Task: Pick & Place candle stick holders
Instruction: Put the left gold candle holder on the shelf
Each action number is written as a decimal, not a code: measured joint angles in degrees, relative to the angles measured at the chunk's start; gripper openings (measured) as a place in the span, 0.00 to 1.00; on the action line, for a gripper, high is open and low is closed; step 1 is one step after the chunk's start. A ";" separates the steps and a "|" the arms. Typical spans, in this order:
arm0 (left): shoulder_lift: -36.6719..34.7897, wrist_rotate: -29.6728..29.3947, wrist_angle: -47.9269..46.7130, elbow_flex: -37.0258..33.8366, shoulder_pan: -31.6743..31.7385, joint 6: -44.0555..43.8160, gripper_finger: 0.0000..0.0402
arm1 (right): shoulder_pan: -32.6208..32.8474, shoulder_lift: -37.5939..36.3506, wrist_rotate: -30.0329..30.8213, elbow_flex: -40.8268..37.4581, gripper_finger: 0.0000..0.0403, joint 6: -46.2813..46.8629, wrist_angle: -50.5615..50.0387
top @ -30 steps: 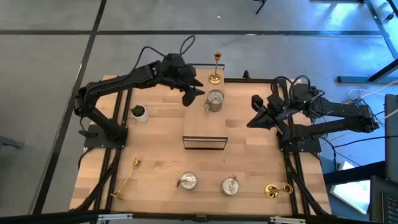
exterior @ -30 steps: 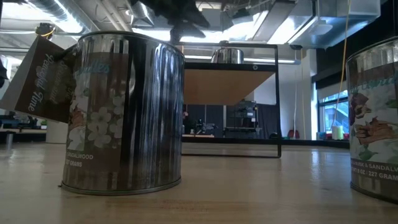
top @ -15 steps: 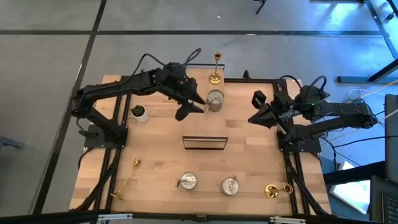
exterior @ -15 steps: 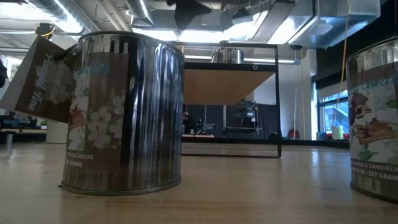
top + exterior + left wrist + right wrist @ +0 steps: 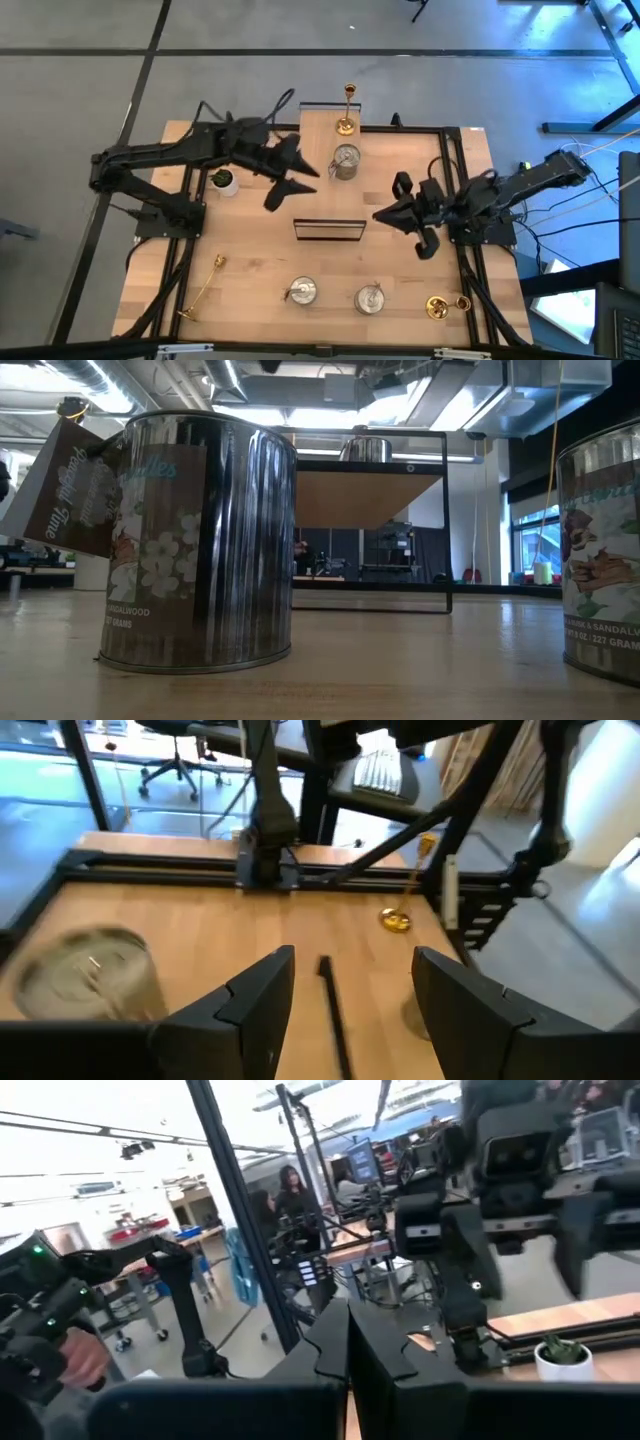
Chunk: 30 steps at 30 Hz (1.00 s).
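Observation:
My left gripper [image 5: 293,183] hangs open and empty above the table's far-left middle, between a white plant pot [image 5: 223,181] and a squat silver holder [image 5: 346,160]. In its wrist view the open fingers [image 5: 255,1010] frame a black stand's top bar [image 5: 335,1010]. My right gripper [image 5: 380,214] is shut on nothing, in the air right of the black-framed stand [image 5: 329,229]. A slim gold candlestick [image 5: 347,108] stands on its round base at the far edge. Another gold one [image 5: 205,285] lies on its side near left. Two silver holders [image 5: 301,292] [image 5: 371,299] stand near the front.
A gold holder [image 5: 443,307] stands at the near right corner. In the low view two silver tins [image 5: 195,540] [image 5: 600,550] fill the foreground, with the stand [image 5: 370,600] behind them. Black rails [image 5: 455,190] edge the table. People show in the room beyond [image 5: 285,1190].
My left gripper has drawn back from beside the far silver holder toward the table's left and near side, still open. My right gripper has swung out from the right edge toward the table's middle and near side, still shut. No object has moved.

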 joint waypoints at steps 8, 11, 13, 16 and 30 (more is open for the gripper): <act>-14.47 -1.00 30.74 -27.55 -1.30 -13.88 0.50 | 1.58 0.59 3.15 0.00 0.01 0.26 0.94; -17.67 -0.95 33.49 -34.06 -3.04 -17.26 0.50 | 1.58 0.59 3.15 0.02 0.01 0.32 1.43; -18.85 -1.00 33.11 -36.55 -5.24 -18.75 0.50 | 1.54 0.59 3.72 0.02 0.01 0.39 1.66; -20.02 -1.30 32.92 -38.02 -10.04 -20.79 0.50 | 1.51 0.59 4.42 0.02 0.01 0.45 2.23; -20.48 -12.75 9.47 -38.03 -27.20 -29.77 0.50 | 0.66 0.59 4.50 0.02 0.01 0.61 2.45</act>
